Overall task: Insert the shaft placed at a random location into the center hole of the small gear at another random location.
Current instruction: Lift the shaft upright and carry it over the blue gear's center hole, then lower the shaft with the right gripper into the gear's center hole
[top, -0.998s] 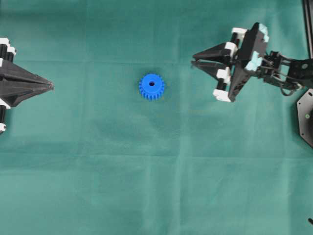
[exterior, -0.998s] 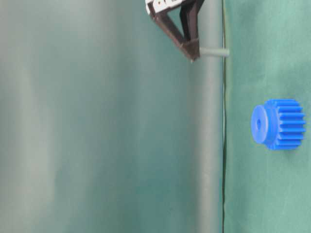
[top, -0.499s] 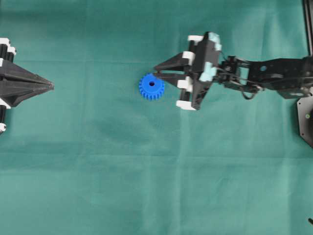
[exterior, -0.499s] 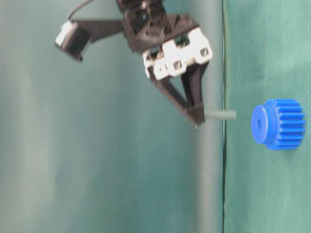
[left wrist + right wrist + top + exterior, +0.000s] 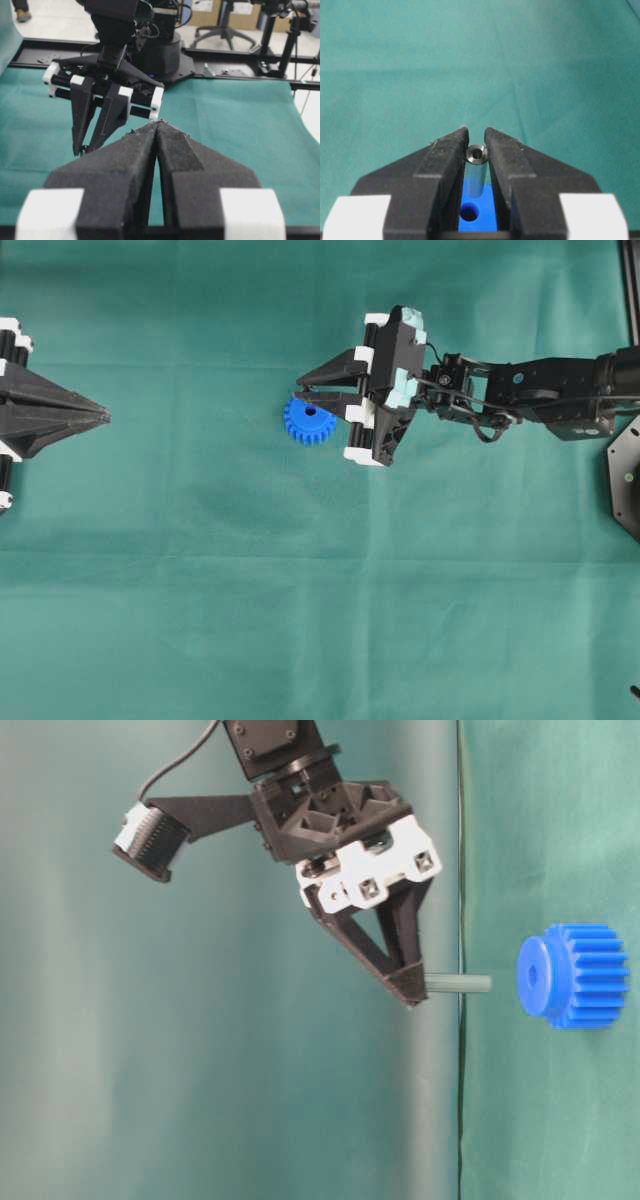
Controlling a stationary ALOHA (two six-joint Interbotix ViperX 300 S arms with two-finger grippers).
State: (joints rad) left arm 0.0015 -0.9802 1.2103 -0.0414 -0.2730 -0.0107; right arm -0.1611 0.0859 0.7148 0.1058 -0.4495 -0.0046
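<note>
The small gear, bright blue, lies flat on the green cloth, its center hole facing up. My right gripper hovers over the gear's upper edge, shut on the shaft, a thin grey pin. From table level, the shaft points at the gear, with a short gap before the center hole. In the right wrist view, the shaft is pinched between the fingertips, with the gear and its center hole just beneath. My left gripper rests shut and empty at the far left.
Green cloth covers the whole table. A black base plate sits at the right edge. In the left wrist view, the right gripper hangs ahead of my shut left gripper.
My right gripper has carried the shaft leftward from the right side to just over the gear, bringing the pin close to the hub. The left arm has not moved.
</note>
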